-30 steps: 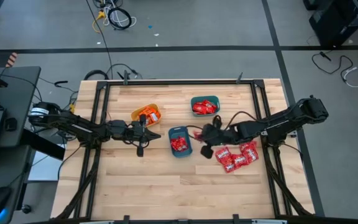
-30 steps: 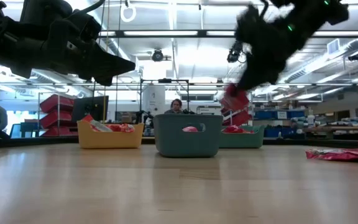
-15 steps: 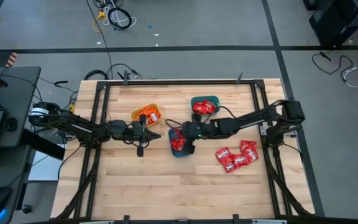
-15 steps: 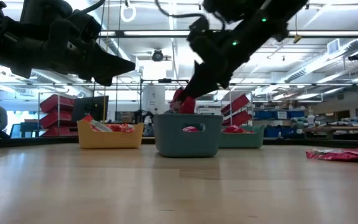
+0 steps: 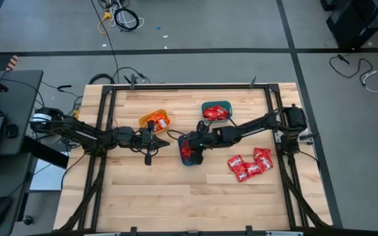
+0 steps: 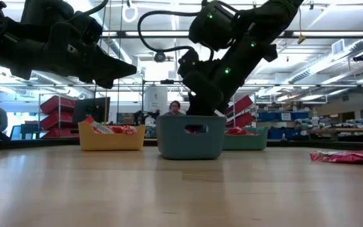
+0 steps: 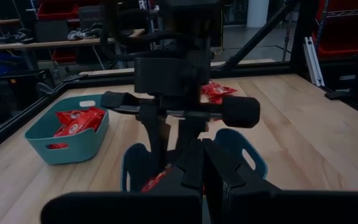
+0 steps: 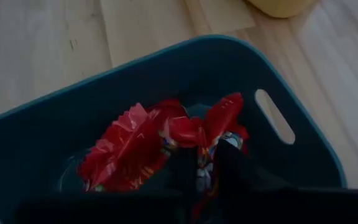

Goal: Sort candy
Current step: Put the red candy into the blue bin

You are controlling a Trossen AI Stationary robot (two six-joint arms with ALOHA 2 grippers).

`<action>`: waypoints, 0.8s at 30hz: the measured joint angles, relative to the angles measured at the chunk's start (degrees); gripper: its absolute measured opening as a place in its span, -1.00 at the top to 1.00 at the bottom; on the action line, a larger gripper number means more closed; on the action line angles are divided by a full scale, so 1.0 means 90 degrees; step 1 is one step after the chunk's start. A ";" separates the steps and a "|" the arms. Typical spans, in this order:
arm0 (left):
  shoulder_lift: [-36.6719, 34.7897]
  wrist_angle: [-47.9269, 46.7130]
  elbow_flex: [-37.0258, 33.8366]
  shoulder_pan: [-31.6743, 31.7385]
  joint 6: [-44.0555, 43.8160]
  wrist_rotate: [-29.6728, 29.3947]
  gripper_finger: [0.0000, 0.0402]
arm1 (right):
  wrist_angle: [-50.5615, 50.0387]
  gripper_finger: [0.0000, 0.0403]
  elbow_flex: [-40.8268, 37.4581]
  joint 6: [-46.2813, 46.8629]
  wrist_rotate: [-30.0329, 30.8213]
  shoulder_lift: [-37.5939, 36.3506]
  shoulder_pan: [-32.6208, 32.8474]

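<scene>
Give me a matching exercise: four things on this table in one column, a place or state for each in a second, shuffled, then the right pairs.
Things:
1. yellow bin
2. dark teal bin
3. lighter teal bin
4. loose candy pile

Places or states:
A. lying on the bare wood, in no bin
B. the right gripper is down inside it, over red candy
C. just beside the left gripper
D. nearest the table's far edge, holding red packets

Pairs: 1-C, 2-B, 3-D, 4-A
</scene>
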 joint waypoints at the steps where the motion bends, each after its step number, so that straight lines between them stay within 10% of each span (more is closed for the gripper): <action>1: 0.0000 0.0000 0.0000 -0.0002 0.0000 -0.0008 0.98 | -0.0003 0.60 0.0000 -0.0002 0.0000 -0.0005 0.0002; 12: 0.0000 -0.0007 0.0000 -0.0001 0.0000 -0.0056 0.98 | -0.0652 -0.32 -0.0002 -0.0050 -0.0012 -0.0835 0.0209; 24: 0.0000 -0.0012 0.0000 -0.0001 0.0000 -0.0056 0.98 | -0.2844 -0.43 -0.0002 0.0893 0.0242 -0.1585 0.0925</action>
